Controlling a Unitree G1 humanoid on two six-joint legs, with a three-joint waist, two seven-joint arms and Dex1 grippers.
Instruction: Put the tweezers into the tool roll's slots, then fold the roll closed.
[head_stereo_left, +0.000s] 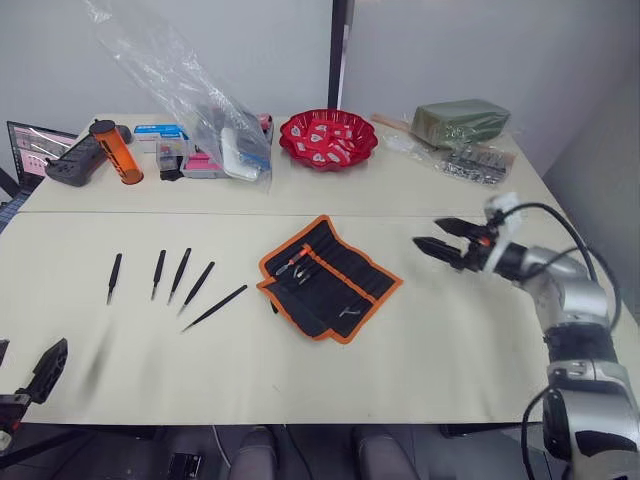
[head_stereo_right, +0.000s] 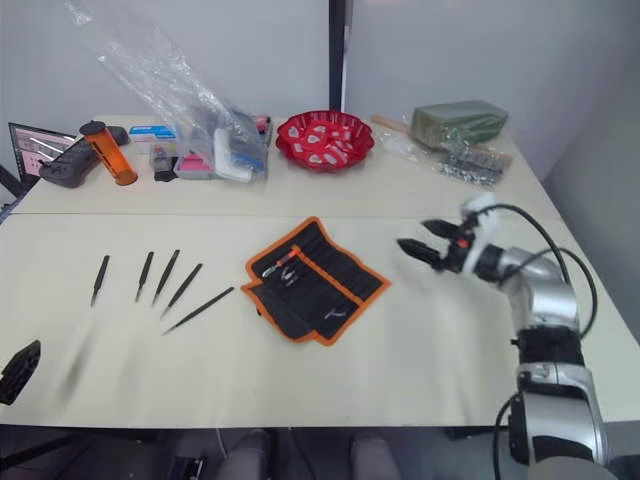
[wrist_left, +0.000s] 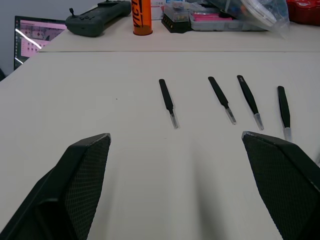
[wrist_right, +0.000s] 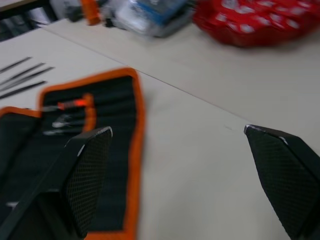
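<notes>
Left of the tool roll (head_stereo_left: 331, 277), we're seeing five slim black tweezers (head_stereo_left: 183, 276) lying loose; both our grippers (wrist_left: 182, 165) (wrist_right: 175, 150) are gaping empty.

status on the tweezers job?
Both grippers open, empty: left gripper, right gripper. Five tweezers loose on table, tool roll open. Nothing in the way.

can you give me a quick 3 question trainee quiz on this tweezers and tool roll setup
1. How many tweezers lie loose on the table?
2. True or false: the tool roll is folded closed.
3. Which end effector is nearer the tool roll? A) left end effector B) right end effector

Key:
1. Five, all to the robot's left of the roll.
2. False; it lies open, slots up.
3. B.
</notes>
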